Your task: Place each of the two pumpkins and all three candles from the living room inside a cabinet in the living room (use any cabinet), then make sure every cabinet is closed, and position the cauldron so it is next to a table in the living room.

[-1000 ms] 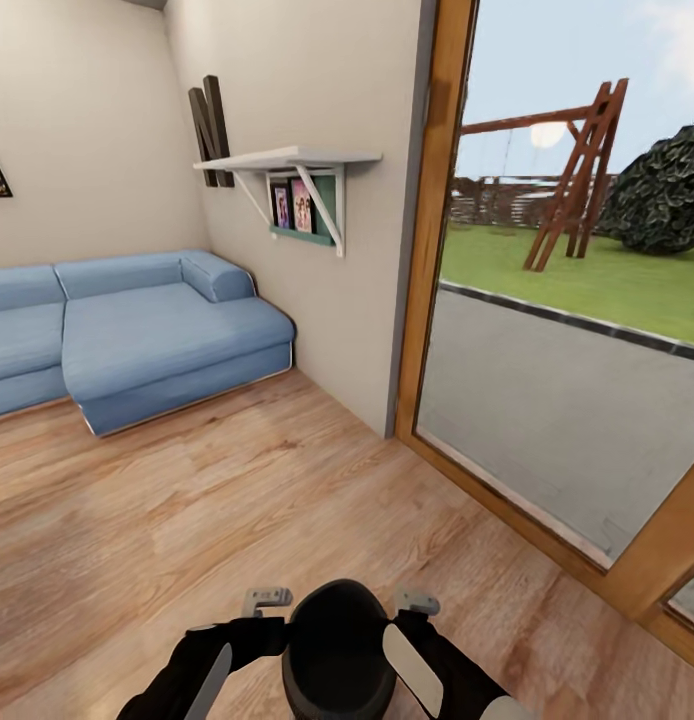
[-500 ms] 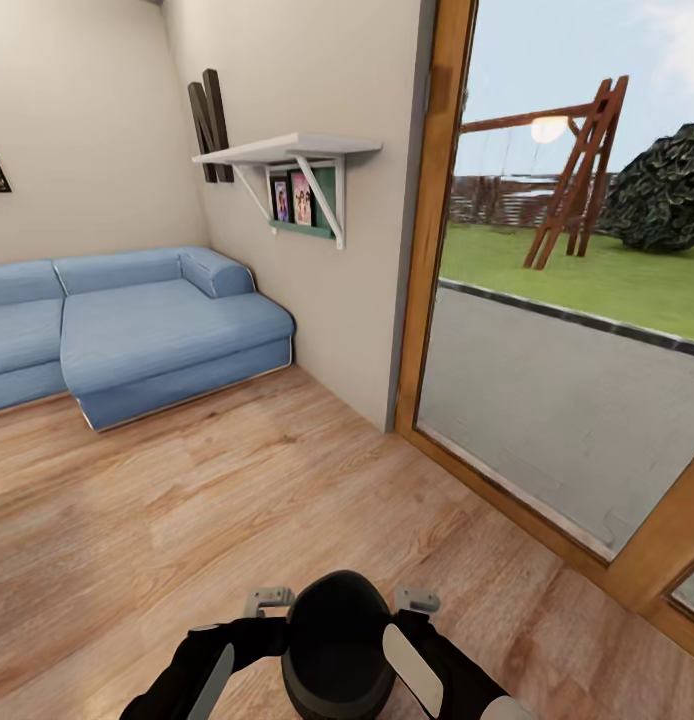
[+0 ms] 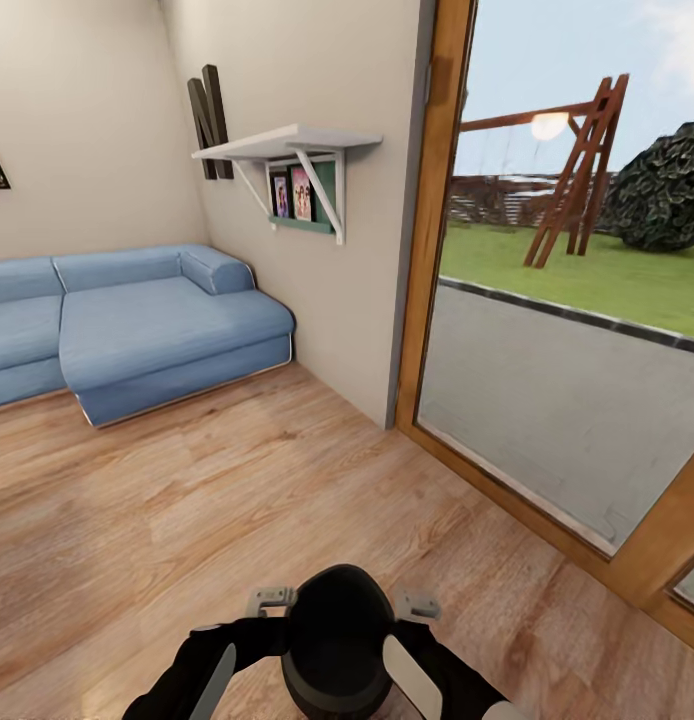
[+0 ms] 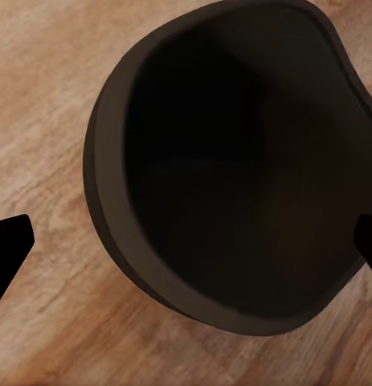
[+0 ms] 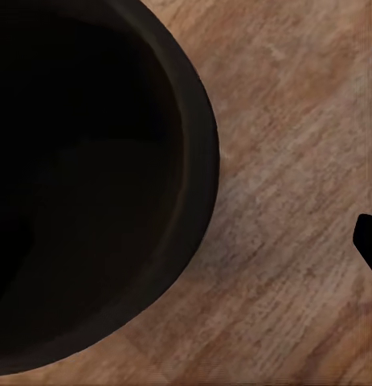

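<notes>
- Fingers of the left gripper (image 4: pixel 186 245) show as two black tips, one on each side of the cauldron (image 4: pixel 234 161). They sit wide apart, with the big dark pot between them. I cannot tell if they touch its sides.
- Both black fingertips (image 5: pixel 367 241) of the right gripper show in the right wrist view. One is over the wood floor (image 5: pixel 290 161), apart from the rim of the cauldron (image 5: pixel 81 185). This gripper is spread wide.
- From the head view, the cauldron (image 3: pixel 337 630) is low down, right in front of the robot's body. It is between both arms, and it looks like the arms are carrying it, but I cannot be sure.
- Inside the cauldron it is just dark. I cannot see anything in it.
- Around the robot are a blue sofa (image 3: pixel 137 330), a white wall shelf (image 3: pixel 287 145) and a big glass door (image 3: pixel 567 330) with a garden outside.
- I see no worktop near the cauldron, so I think the cauldron job is not done yet. It needs to end up next to a table.
- I cannot tell from these pictures if the pumpkins and candles are put away, or if the cabinets are closed.
</notes>
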{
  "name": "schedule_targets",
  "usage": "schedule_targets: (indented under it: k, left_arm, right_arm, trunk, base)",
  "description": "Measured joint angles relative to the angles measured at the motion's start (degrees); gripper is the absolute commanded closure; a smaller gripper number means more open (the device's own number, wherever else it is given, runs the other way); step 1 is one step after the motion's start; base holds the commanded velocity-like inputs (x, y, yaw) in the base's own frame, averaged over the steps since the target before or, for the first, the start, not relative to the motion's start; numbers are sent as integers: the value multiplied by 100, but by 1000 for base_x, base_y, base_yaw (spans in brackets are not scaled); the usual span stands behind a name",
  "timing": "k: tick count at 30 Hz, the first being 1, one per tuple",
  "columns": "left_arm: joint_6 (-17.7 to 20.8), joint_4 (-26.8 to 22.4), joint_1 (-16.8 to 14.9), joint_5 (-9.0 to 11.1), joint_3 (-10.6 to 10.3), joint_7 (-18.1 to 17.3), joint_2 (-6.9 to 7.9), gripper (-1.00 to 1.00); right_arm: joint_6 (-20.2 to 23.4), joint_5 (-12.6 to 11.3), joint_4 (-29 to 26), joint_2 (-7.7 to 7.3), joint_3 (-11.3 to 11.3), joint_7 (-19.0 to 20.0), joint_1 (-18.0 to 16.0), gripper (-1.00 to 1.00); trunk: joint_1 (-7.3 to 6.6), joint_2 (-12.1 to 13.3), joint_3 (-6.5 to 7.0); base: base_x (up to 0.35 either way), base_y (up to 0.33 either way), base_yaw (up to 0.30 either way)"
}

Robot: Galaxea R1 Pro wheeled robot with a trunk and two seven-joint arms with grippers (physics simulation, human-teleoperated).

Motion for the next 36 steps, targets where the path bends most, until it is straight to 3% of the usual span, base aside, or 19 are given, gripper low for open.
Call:
schedule_targets:
  k: [4, 12, 23, 29, 36]
  left_arm:
    - [0, 0, 0, 0, 0, 0, -1, -100]
    - [-17, 8, 0, 5, 0, 0, -77, -100]
    - [-27, 10, 6, 3, 0, 0, -119, -100]
    - [-27, 9, 8, 0, 0, -5, -125, -100]
    - [-27, 16, 8, 4, 0, -8, -125, -100]
  right_arm:
    - [-22, 13, 138, 0, 6, 98, 0, -100]
    - [-207, 5, 182, 1, 7, 173, -1, -100]
    - [-311, 16, 184, 1, 15, 206, -1, -100]
    - [-737, -2, 631, 11, 306, 222, 0, -100]
    - [-897, 8, 809, 14, 370, 516, -1, -100]
  trunk:
    - [88, -161, -72]
    - [88, -162, -72]
    - [286, -523, -234]
    - [286, -523, -234]
    - [286, -523, -234]
  base:
    - [0, 0, 0]
    - [0, 0, 0]
    - [0, 0, 0]
    - [0, 0, 0]
    - [0, 0, 0]
